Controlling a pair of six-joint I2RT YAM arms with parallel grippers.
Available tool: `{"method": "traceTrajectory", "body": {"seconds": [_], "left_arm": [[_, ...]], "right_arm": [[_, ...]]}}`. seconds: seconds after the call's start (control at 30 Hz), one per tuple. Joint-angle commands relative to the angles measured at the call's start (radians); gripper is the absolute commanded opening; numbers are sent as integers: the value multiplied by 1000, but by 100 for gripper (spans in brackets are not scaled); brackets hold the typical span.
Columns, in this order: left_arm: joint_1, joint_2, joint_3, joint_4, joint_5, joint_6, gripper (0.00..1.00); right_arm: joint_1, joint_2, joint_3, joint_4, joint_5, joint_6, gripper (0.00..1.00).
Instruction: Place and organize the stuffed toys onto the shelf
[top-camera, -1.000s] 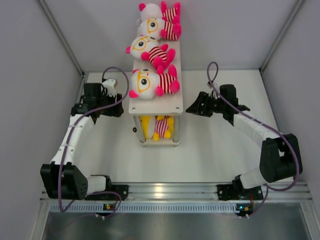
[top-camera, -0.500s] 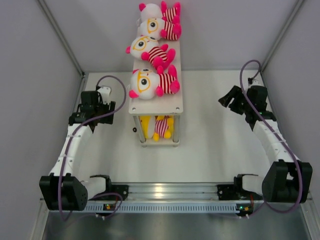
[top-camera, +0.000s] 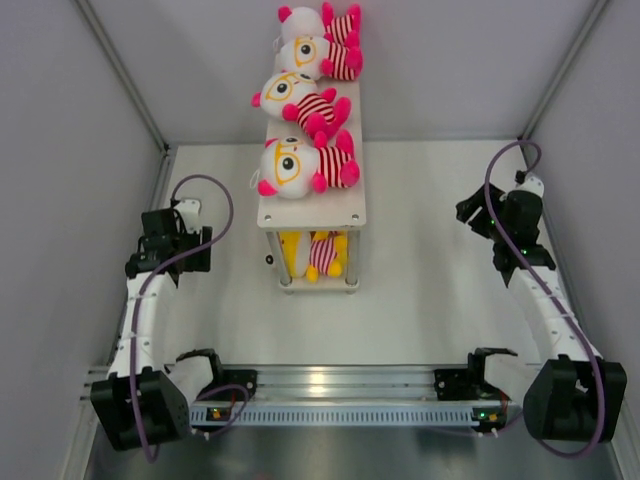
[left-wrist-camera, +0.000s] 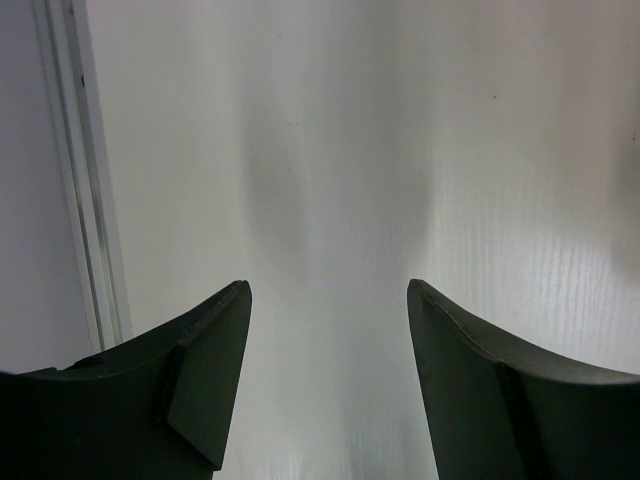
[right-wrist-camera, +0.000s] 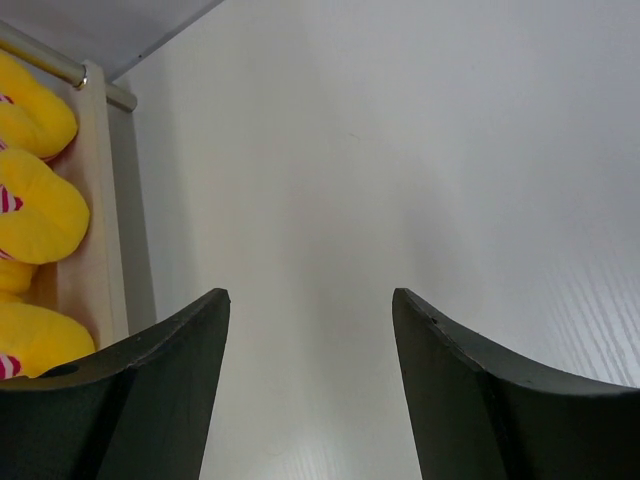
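Note:
The white shelf (top-camera: 335, 208) stands in the middle of the table. Several white-headed stuffed toys in striped shirts lie in a row on its top board, the nearest one (top-camera: 298, 166) at the front. A yellow toy (top-camera: 315, 255) lies on the lower tier. It also shows at the left edge of the right wrist view (right-wrist-camera: 35, 205), on the lower board (right-wrist-camera: 98, 240). My left gripper (top-camera: 162, 224) is open and empty, well left of the shelf; its view (left-wrist-camera: 328, 292) shows bare table, with the metal rail and grey wall at the left edge. My right gripper (top-camera: 470, 208) is open and empty, well right of the shelf (right-wrist-camera: 310, 296).
Grey walls close in the table on the left, right and back. A metal rail (left-wrist-camera: 85, 200) runs along the left wall's foot, close to my left gripper. The arm bases sit on the rail (top-camera: 340, 380) at the near edge.
Both arms have pulled back from the shelf. The left gripper moved left and nearer, the right gripper swung out to the right wall. The toys have not moved.

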Motion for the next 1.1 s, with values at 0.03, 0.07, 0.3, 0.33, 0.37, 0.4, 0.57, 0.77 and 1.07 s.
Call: {"method": "traceTrajectory", "body": {"seconds": [0.03,0.07,0.3,0.33,0.37,0.4,0.57,0.77,1.07], "left_arm": [[24,-44,-24,21,70,10,70],[27,-47,-33,21,73,10,70],[43,-92,-59,21,84,30,70],[44,-95,-60,21,100,33,70],[44,-99,-60,21,110,39,70],[44,-109,-60,21,119,38,70],[44,-110,-39,25,122,-22,74],[43,-113,-22,36,79,-114,77],[43,-107,-22,45,15,-137,75]], "right_arm": [[-14,-37,-4,94,27,10,67],[-14,-41,-5,96,22,12,67],[-14,-57,-47,148,16,27,67],[-14,-57,-47,149,15,30,67],[-14,-58,-45,146,15,27,67],[-14,-58,-47,146,15,29,67],[-12,-69,-53,148,16,29,67],[-14,-69,-48,146,13,30,67],[-14,-78,-48,145,1,33,67]]}}
